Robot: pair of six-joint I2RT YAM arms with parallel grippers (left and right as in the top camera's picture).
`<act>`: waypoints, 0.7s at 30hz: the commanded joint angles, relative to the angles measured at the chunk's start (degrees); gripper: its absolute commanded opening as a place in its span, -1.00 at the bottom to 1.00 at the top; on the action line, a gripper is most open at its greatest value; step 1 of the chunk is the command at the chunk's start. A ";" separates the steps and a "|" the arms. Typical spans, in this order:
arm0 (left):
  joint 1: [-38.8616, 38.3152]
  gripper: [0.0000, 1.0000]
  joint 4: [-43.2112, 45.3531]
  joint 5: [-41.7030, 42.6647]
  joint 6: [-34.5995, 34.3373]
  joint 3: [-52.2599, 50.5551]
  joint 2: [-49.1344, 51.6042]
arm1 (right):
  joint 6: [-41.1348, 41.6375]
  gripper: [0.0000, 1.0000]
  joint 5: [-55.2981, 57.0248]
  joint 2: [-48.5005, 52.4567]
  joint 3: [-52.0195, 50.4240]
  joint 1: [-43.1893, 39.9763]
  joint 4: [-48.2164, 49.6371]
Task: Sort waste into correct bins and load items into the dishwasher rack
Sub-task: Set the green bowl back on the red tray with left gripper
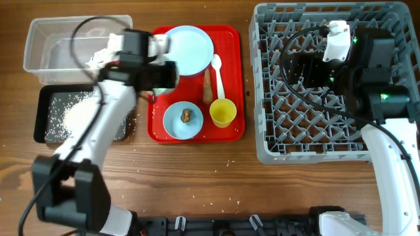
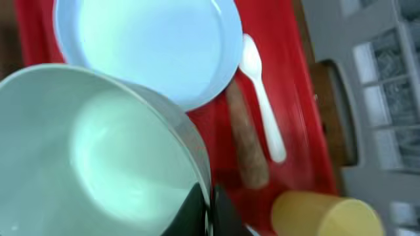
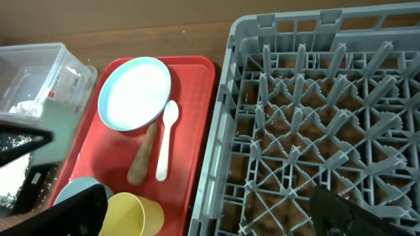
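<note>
My left gripper (image 2: 210,211) is shut on the rim of the pale green bowl (image 2: 98,157) and holds it tilted over the left part of the red tray (image 1: 231,78). The bowl also shows in the right wrist view (image 3: 56,131). On the tray lie the pale blue plate (image 1: 189,49), the white spoon (image 1: 218,72), the brown stick (image 1: 208,85), the yellow cup (image 1: 223,113) and the small blue bowl (image 1: 177,126) with a brown lump (image 1: 186,115) in it. My right gripper (image 3: 210,216) is open and empty above the left half of the grey rack (image 1: 315,147).
The clear tub (image 1: 46,39) at the back left holds a crumpled white napkin (image 1: 102,56). The black tray (image 1: 46,108) in front of it holds white rice (image 1: 75,111). Loose grains lie on the wooden table near it.
</note>
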 commanded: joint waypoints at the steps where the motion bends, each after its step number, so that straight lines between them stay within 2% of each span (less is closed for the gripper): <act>1: -5.84 -0.92 3.39 -17.14 3.78 0.11 6.05 | 0.83 0.99 -1.14 0.55 1.25 -0.02 -0.81; 6: -7.17 -0.90 3.74 -17.25 4.22 0.11 11.61 | 0.70 1.00 -1.11 0.55 1.25 -0.02 -1.40; 7: -7.17 -0.42 3.78 -17.25 4.22 0.11 11.61 | 0.74 0.99 -1.11 0.55 1.25 -0.02 -1.38; 8: -7.21 -0.07 4.17 -17.18 4.20 0.31 10.99 | 0.72 1.00 -1.11 0.55 1.25 -0.02 -1.38; 9: -7.50 0.01 3.45 -16.35 4.17 1.14 9.81 | 0.72 0.99 -1.14 0.55 1.25 -0.02 -1.38; 10: -7.98 0.01 1.36 -14.08 3.58 2.80 7.93 | 0.74 0.99 -1.11 0.55 1.25 -0.02 -1.38; 14: -10.51 0.01 -8.33 -8.81 -9.44 4.11 2.84 | 0.74 0.99 -1.11 0.55 1.25 -0.02 -2.03; 17: -13.94 -0.09 -15.52 -4.81 -10.40 4.02 4.31 | 0.70 1.00 -1.11 0.55 1.25 -0.02 -2.01; 19: -17.16 -0.11 -16.50 -4.81 -10.43 3.02 5.55 | 0.76 0.99 -1.11 0.55 1.25 -0.02 -2.10; 21: -19.54 -0.22 -15.67 -5.20 -10.67 0.94 6.54 | 0.72 1.00 -1.11 0.55 1.25 -0.02 -2.78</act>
